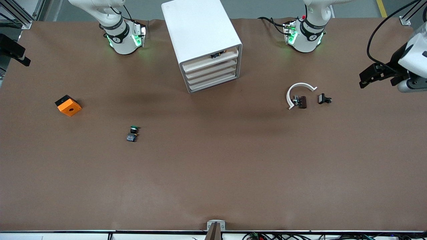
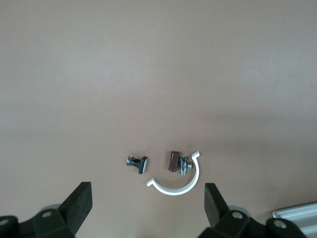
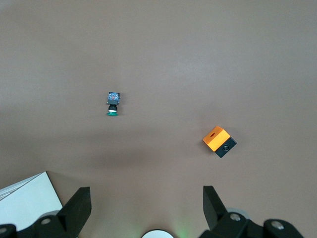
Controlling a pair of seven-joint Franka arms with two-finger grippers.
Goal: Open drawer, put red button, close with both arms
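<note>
The white cabinet [image 1: 200, 33] stands at the table's middle, between the two arm bases, with four cream-fronted drawers. The top drawer [image 1: 210, 62] sits about level with the other three. A small dark object [image 1: 217, 54] shows in the gap above its front; I cannot make out a red cap on it. No red button lies on the table. My left gripper [image 1: 365, 78] is open and empty, high over the left arm's end of the table, and it shows open in the left wrist view [image 2: 148, 208]. My right gripper [image 1: 20, 56] is open and empty, high over the right arm's end [image 3: 146, 208].
A green-capped button [image 1: 132, 132] [image 3: 113, 102] and an orange cube with a hole [image 1: 68, 105] [image 3: 219, 141] lie toward the right arm's end. A white half ring [image 1: 298, 91] [image 2: 181, 184], a brown part [image 1: 302, 102] and a black bolt [image 1: 323, 99] lie toward the left arm's end.
</note>
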